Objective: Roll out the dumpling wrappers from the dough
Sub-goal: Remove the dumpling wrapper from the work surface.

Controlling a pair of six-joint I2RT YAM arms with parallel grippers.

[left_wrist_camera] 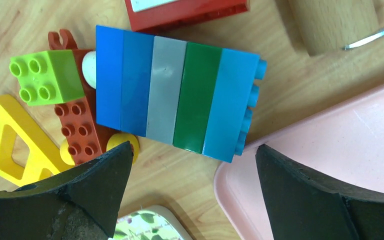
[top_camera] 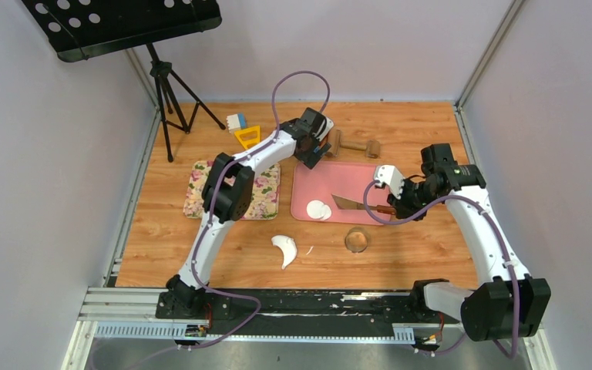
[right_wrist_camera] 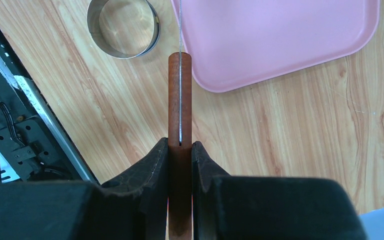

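Two round white dumpling wrappers (top_camera: 318, 210) lie overlapping on the pink tray (top_camera: 339, 179), near its front left corner. A crescent scrap of white dough (top_camera: 285, 250) rests on the wooden table in front of the tray. My right gripper (top_camera: 390, 205) (right_wrist_camera: 180, 145) is shut on the red-brown handle of a knife (right_wrist_camera: 179, 100), whose blade (top_camera: 347, 203) reaches over the tray toward the wrappers. My left gripper (top_camera: 313, 151) (left_wrist_camera: 192, 155) hangs open and empty over the tray's back left corner. The wrappers and dough do not show in either wrist view.
A metal ring (top_camera: 357, 240) (right_wrist_camera: 123, 27) stands on the table in front of the tray. A wooden mallet-like tool (top_camera: 352, 145) lies behind the tray. Toy blocks (left_wrist_camera: 180, 100) (top_camera: 243, 131) and a floral mat (top_camera: 231, 189) sit at the left. A tripod (top_camera: 168, 92) stands back left.
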